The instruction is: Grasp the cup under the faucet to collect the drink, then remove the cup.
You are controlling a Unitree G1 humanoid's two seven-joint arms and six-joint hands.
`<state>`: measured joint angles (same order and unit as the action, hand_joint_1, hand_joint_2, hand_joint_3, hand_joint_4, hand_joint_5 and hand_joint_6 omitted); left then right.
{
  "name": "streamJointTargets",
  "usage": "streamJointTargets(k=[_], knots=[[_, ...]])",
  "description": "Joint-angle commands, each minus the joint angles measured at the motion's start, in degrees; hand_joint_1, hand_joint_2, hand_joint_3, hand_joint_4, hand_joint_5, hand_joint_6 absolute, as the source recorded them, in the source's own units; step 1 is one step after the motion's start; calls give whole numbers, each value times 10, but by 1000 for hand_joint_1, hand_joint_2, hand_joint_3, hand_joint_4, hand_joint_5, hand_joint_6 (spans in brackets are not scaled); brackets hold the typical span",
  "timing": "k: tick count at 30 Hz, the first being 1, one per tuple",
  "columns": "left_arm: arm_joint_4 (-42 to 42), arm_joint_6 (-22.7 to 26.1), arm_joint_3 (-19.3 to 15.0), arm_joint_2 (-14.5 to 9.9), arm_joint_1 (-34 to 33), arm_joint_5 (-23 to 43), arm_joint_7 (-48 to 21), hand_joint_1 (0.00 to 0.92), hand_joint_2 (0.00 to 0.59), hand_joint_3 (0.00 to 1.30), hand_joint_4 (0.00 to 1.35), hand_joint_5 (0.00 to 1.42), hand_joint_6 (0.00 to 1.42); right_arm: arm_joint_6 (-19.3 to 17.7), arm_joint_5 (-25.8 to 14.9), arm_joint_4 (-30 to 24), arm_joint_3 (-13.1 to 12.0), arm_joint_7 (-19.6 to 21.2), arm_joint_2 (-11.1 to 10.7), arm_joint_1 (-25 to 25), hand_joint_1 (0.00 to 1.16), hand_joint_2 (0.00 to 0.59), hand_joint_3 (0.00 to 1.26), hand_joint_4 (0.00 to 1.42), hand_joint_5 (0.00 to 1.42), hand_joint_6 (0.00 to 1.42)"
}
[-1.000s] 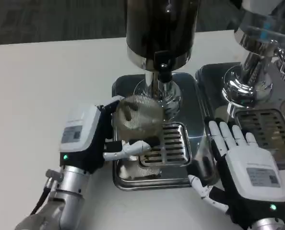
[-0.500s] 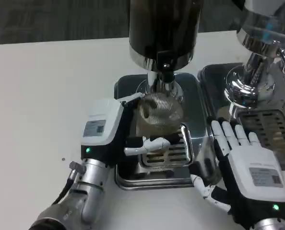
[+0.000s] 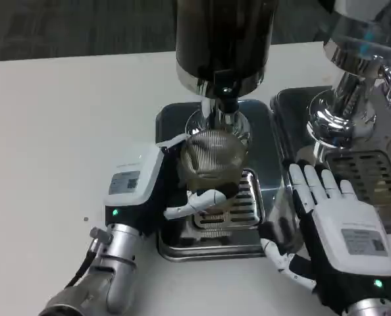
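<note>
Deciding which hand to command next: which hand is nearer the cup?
Left. The left hand grips the cup under the faucet, fingers wrapped around it. The right hand lies flat, apart, beside the drip tray.

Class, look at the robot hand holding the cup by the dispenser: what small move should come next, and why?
Probably open the left hand and release the cup where it stands. The left robot hand already grips it over the drip tray, under the faucet.
</note>
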<state>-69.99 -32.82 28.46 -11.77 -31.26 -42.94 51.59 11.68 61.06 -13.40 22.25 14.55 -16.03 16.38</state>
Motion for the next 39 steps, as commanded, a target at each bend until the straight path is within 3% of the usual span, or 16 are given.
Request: streamJointTargets(k=[1,6,12,19,24,30,35,39], knots=[[0,-4,-2,-7,5,10,-27,1,25,368,461,782,822,-7,-10,15,-6,12,4,-3,302,408,0,0,0,2],[11,2,6,-14,10,-5,-3,0,0,269,339,634,686,-7,-16,21,-10,17,8,-4,302,408,0,0,0,2],[15,4,5,-19,9,1,-31,0,0,149,203,479,505,-9,-20,28,-10,21,9,-7,302,408,0,0,0,2],[54,-48,-17,-42,31,19,-12,0,1,105,67,404,349,-14,-28,33,-14,23,8,-10,301,405,0,0,0,2],[73,-81,-40,-57,48,40,-15,0,0,83,54,376,288,-25,-52,40,-28,29,10,-17,279,397,0,0,0,2],[125,-106,-53,-80,77,40,-2,0,39,0,0,119,19,-30,-65,50,-31,30,8,-24,268,391,0,0,0,2],[174,-142,-70,-104,102,54,-28,0,54,0,0,17,0,-34,-69,53,-32,31,7,-26,265,390,0,0,0,2],[210,-222,-100,-128,121,105,-83,0,68,0,0,11,0,-36,-71,55,-32,29,5,-28,263,390,0,0,0,2]])
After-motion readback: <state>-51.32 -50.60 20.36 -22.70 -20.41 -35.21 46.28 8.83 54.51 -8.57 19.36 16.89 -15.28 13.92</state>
